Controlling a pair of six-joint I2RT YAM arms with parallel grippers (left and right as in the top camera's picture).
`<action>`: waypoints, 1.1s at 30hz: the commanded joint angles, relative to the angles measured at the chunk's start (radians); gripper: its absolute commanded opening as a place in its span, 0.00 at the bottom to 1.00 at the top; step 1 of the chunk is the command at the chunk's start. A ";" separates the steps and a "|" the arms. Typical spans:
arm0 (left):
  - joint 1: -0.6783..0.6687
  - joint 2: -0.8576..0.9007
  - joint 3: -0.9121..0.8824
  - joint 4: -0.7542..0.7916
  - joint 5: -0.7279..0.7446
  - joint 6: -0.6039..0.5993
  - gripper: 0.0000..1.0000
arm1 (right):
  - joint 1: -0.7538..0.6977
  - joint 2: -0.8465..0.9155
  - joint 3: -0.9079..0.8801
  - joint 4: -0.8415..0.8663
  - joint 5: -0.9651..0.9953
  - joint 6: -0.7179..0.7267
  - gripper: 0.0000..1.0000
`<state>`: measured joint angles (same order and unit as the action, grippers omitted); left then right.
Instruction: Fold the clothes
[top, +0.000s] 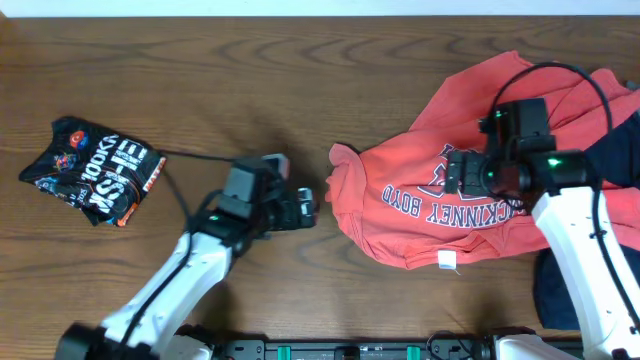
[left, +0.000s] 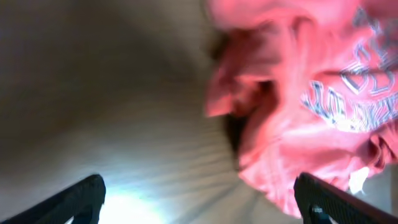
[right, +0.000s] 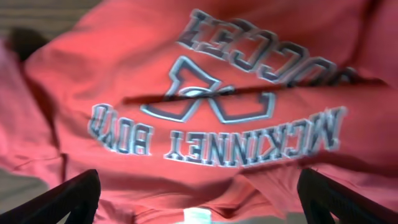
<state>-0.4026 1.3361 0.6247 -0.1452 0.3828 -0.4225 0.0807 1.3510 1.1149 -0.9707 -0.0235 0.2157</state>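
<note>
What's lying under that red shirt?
A navy garment pokes out from beneath the red shirt on its right side. How far it reaches underneath, or whether anything else is there, is covered.

Lab: robot-rigged wooden table (top: 300, 90)

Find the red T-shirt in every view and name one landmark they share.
Overhead: the red T-shirt lies crumpled in the right half of the picture.
Left wrist: upper right, blurred.
Right wrist: fills nearly the whole picture.
Shared landmark: its chest lettering, visible in all three.
</note>
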 joint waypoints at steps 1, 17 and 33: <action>-0.078 0.091 0.013 0.106 0.010 -0.002 0.98 | -0.038 -0.010 0.000 -0.012 0.027 -0.014 0.99; -0.165 0.325 0.014 0.474 -0.056 0.048 0.06 | -0.061 -0.010 0.000 -0.025 0.028 -0.014 0.99; 0.451 0.181 0.240 0.408 -0.145 0.100 0.22 | -0.061 -0.010 0.000 -0.029 0.050 -0.014 0.99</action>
<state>-0.0177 1.5349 0.7971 0.2783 0.2283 -0.3321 0.0273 1.3510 1.1149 -0.9989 0.0154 0.2153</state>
